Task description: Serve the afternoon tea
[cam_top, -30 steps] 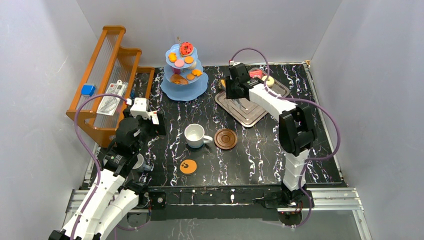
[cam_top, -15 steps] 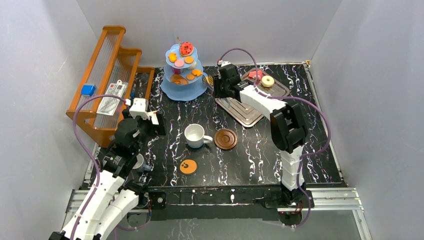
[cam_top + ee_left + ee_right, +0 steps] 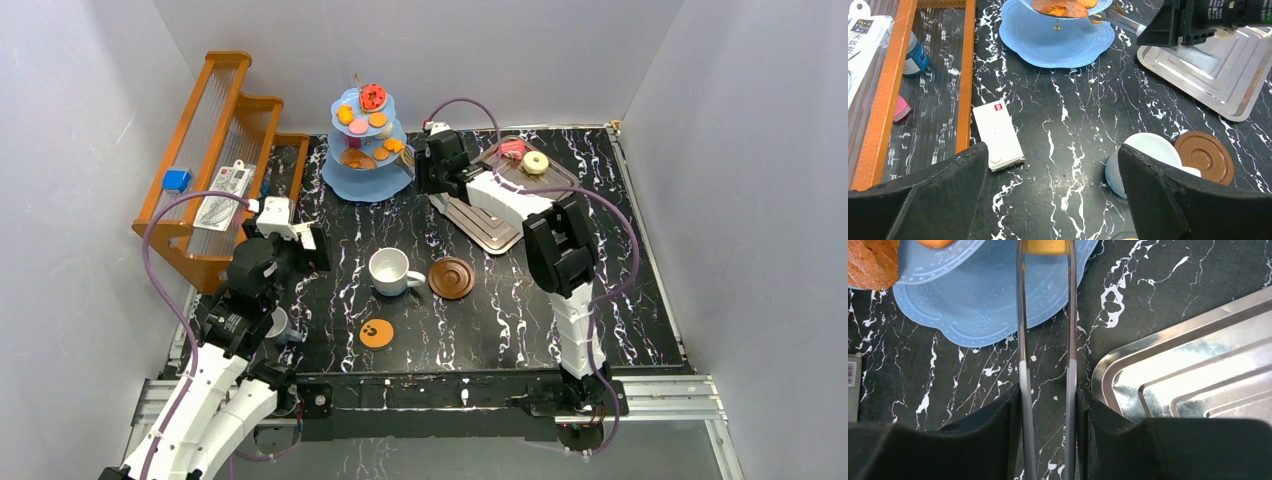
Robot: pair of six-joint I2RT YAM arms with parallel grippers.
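Observation:
The light-blue three-tier stand at the back centre holds red, pink and orange pastries. My right gripper is shut on metal tongs. The tongs pinch a yellow-orange pastry over the stand's bottom tier, beside a brown pastry. A pink pastry and a white donut lie on the silver tray. The white mug, brown saucer and paw-print coaster sit mid-table. The grey cup is by my left arm. My left gripper is open and empty above the table left of the mug.
The orange wooden rack stands along the left edge with small items in it. A white rectangular box lies beside the rack. The tray's near corner is just right of the tongs.
My right gripper has moved left with the tongs, from over the silver tray to the edge of the blue stand. The left arm has barely moved.

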